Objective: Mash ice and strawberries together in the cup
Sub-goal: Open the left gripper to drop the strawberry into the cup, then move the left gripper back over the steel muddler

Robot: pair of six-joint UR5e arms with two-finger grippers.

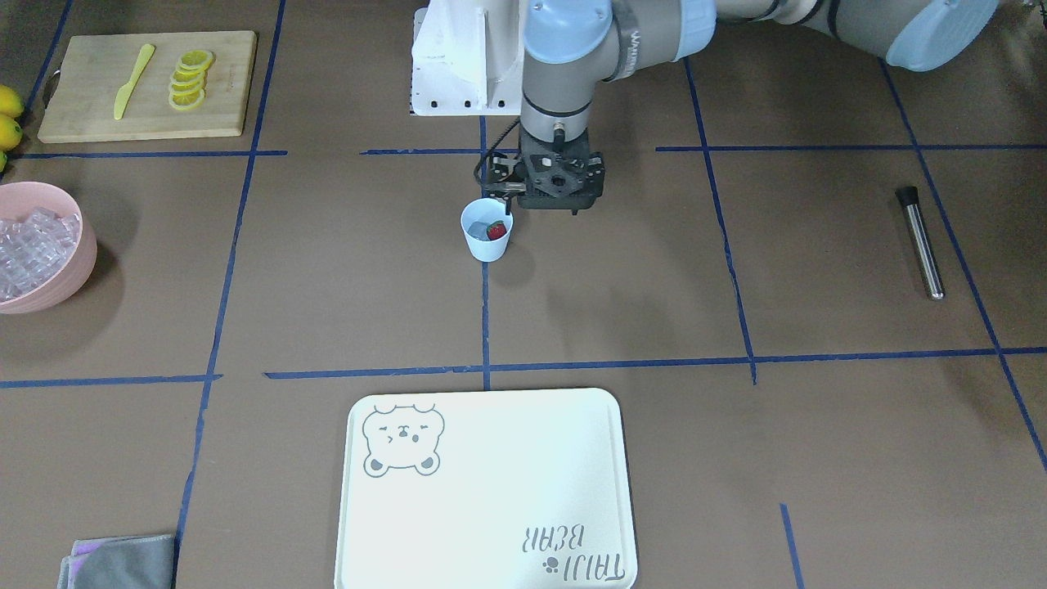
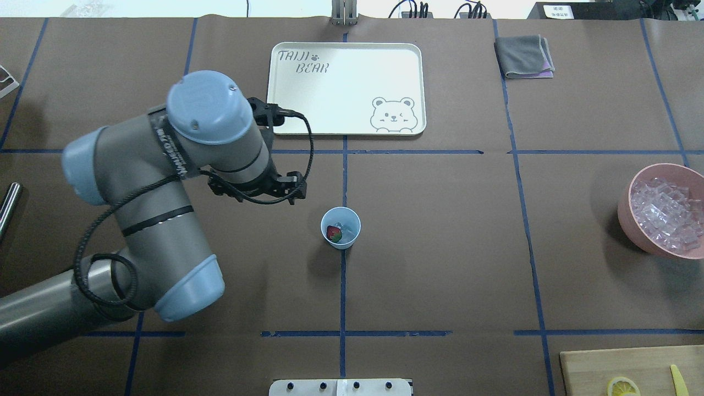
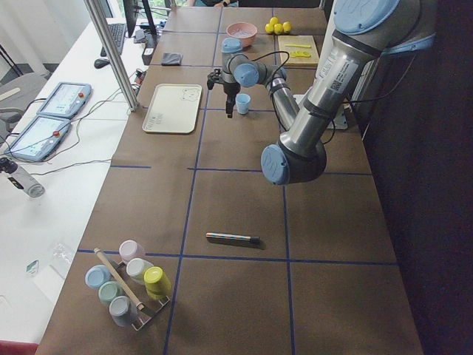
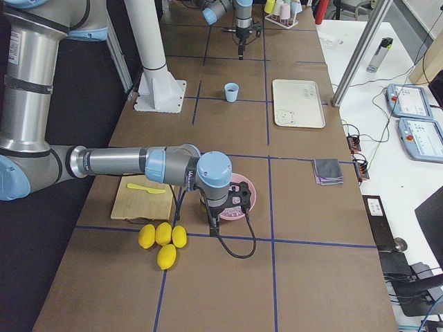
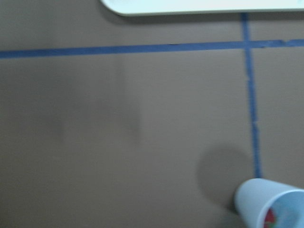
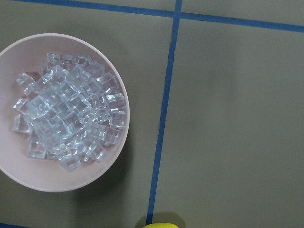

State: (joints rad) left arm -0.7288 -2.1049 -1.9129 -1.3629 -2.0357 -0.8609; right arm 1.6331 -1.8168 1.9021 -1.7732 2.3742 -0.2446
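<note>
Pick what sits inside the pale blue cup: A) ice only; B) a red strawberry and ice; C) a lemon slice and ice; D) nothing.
B: the front-facing view looks down into the cup and shows a strawberry beside a clear ice cube.

cup (image 5: 252, 202) cut off at blurred left wrist view's lower edge, pink bowl (image 1: 72, 280) cropped in front view
</note>
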